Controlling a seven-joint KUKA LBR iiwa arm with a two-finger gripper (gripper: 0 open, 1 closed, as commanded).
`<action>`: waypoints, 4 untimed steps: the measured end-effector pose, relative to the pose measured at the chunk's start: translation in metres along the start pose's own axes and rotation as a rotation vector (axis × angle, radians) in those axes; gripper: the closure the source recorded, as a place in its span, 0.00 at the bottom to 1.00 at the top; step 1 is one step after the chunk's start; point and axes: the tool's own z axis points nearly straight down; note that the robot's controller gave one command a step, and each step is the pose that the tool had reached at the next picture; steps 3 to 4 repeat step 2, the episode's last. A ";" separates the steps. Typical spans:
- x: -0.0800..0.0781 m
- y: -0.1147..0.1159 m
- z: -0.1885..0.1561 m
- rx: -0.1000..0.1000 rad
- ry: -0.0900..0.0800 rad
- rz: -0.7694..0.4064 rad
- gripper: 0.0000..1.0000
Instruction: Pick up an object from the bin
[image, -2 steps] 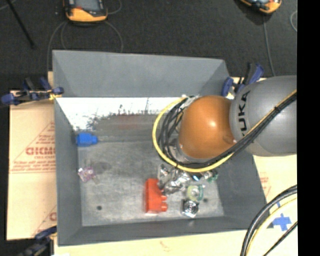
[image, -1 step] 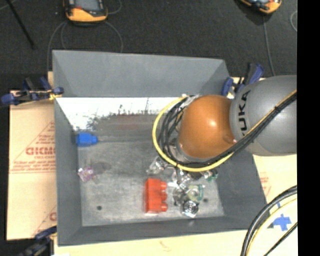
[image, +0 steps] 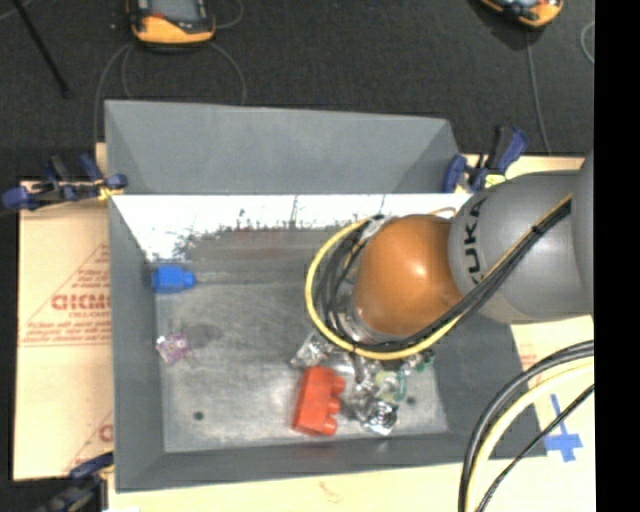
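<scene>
My gripper reaches down into the bin's lower right part, under the arm's orange cover, and most of it is hidden. Just to its left lies a red plastic block on the bin floor. A crumpled silvery thing sits right below the gripper, and another shiny crumpled piece lies at its upper left. A small green thing shows at its right. Nothing can be seen held.
A blue block lies at the bin's far left near the back wall. A small clear pinkish thing lies below it. The arm comes in from the right and covers the bin's right half.
</scene>
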 end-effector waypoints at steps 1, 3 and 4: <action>-0.002 -0.001 -0.002 0.003 -0.005 0.002 1.00; 0.006 -0.007 -0.162 0.006 -0.006 -0.019 1.00; 0.006 -0.007 -0.162 0.006 -0.006 -0.019 1.00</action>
